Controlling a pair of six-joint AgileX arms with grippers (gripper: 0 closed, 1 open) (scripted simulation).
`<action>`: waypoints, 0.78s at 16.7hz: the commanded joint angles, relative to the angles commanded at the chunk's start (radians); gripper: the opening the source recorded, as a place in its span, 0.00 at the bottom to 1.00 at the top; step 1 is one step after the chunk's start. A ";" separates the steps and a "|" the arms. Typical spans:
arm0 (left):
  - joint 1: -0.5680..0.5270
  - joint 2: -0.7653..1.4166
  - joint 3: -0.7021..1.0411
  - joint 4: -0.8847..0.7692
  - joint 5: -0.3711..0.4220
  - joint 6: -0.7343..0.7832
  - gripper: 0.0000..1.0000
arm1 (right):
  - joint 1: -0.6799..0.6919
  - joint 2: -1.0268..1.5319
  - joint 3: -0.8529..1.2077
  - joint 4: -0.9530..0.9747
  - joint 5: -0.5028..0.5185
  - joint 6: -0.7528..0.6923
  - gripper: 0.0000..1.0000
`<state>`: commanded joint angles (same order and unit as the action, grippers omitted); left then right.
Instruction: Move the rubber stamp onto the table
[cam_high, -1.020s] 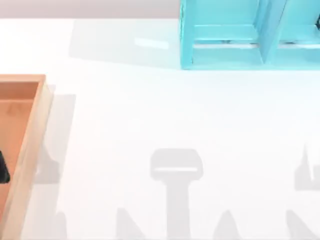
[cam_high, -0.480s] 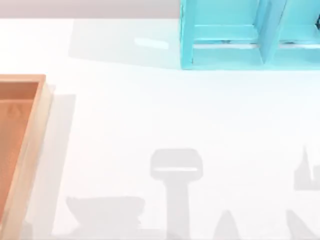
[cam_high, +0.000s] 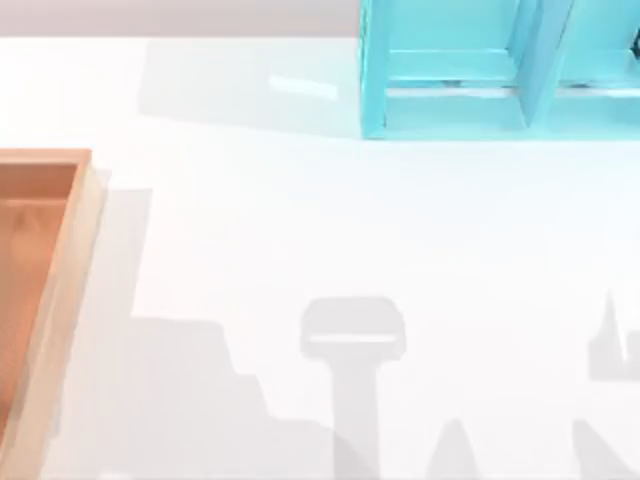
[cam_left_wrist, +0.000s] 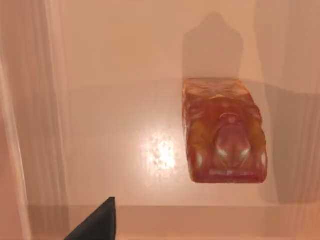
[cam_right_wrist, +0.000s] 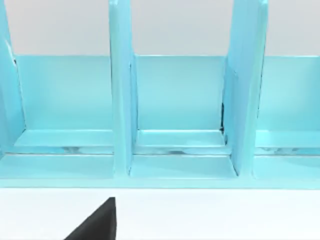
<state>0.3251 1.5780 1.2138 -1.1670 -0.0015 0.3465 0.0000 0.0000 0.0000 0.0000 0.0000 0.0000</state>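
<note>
The worktop (cam_high: 330, 220) is brightly and evenly lit, and soft grey shadows are cast across its near part. A white glare spot is seen on the tray (cam_left_wrist: 115, 125) floor beside the stamp (cam_left_wrist: 225, 132), whose shadow is thrown behind it.

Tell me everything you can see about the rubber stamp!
The rubber stamp is a small glossy block, reddish-brown with orange tones and a rounded bump near one end, seen from above in the left wrist view. It rests on the smooth floor of the orange-brown wooden tray, near one of the tray's walls, and casts a dark shadow beside itself. Nothing else touches it. A black fingertip of the left gripper sits at the picture's edge, well apart from it.
</note>
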 joint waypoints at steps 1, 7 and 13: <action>0.005 0.024 0.018 -0.018 -0.001 0.006 1.00 | 0.000 0.000 0.000 0.000 0.000 0.000 1.00; 0.004 0.036 0.027 -0.027 -0.001 0.008 1.00 | 0.000 0.000 0.000 0.000 0.000 0.000 1.00; 0.013 0.112 -0.054 0.126 -0.001 0.014 1.00 | 0.000 0.000 0.000 0.000 0.000 0.000 1.00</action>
<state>0.3380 1.6904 1.1600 -1.0415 -0.0023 0.3603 0.0000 0.0000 0.0000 0.0000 0.0000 0.0000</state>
